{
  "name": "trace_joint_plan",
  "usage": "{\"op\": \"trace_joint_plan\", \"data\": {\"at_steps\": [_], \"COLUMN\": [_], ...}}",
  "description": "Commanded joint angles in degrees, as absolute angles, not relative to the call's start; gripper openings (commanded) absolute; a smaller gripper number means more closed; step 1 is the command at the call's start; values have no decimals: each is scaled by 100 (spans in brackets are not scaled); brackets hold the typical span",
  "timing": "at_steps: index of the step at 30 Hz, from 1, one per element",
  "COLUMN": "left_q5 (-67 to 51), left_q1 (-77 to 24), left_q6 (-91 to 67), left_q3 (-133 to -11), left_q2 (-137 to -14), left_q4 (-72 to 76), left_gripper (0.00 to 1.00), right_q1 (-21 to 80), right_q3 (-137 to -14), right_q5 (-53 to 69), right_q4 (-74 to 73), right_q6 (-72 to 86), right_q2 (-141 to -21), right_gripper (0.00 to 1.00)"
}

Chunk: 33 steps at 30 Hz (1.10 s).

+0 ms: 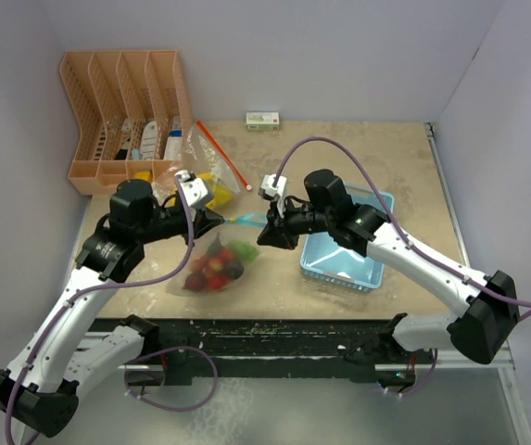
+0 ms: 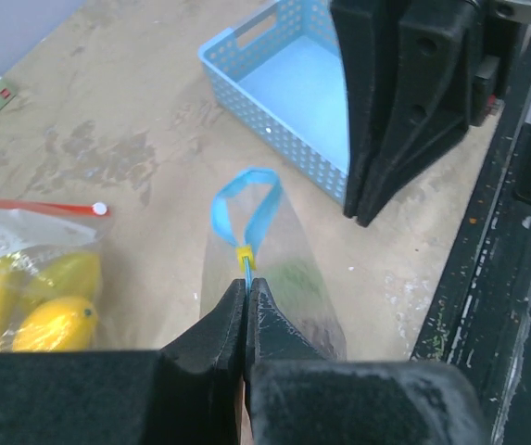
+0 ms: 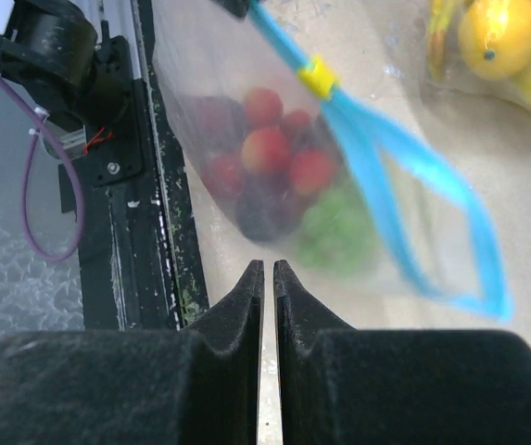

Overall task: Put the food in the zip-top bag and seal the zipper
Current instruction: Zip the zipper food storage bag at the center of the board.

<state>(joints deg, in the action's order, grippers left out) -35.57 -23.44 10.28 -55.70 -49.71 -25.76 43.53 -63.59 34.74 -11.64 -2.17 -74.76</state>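
Box (image 1: pixel 262 120) with illegible green-red label, well behind zip-top bag (image 1: pixel 211 271).

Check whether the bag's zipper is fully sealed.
No: past the yellow slider the blue zipper strips stand apart in an open loop.

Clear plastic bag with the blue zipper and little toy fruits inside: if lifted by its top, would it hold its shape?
Probably not: the clear plastic bag looks thin and floppy, its blue zipper strip bowing into a loop. The small toy fruits would likely slump to the bottom. The film may slip, though the left fingers pinch the zipper's thicker edge.
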Motion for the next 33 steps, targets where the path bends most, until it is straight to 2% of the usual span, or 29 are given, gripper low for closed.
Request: {"op": "trace_joint_plan", "data": {"at_steps": [1,4,5,8,9,10,14,21,33], "left_q5": [-3074,-3496,-3648,-3905,-3952,-4007,-4200,-4639,-4658], "left_q1": [-2289,-2285,-2285,-2291,-2290,-2286,-2285,-2285,-2286], "left_q6": [910,898,881,885,894,884,846,923,1054], "left_q3": [-5757,-5762,-5750,-5726,-5712,-5704,-5696,-5729,-5694], "left_q2": [-4827,-4840,-4849,-4862,-4845,-4828,-4773,-4756,-4703], "left_q4": [-2184,-2097,-2063,-2056,-2054,-2039,-2027,-2134,-2284], "left_gripper": [0,0,0,0,0,0,0,0,0], "right_q1": [4338,4340,4335,4337,4341,4335,4341,4338,3990], "right_q3": [-6292,-6306,-6333,-6391,-6405,-6452,-6596,-7185,-7242], "right_q5": [3129,3167,3171,3036,3036,3029,3183,5147,6376], "right_q4": [-1328,-1298,-1239,-738,-499,-340,199,15,-244], "right_q6": [-152,-185,-215,-246,-235,-289,-589,-1140,-1532], "right_q2": [-7446,-7434,-7398,-7205,-7122,-7090,-7215,-7919,-8240], "right_gripper": [9,11,15,43,49,52,52,50,44]}}
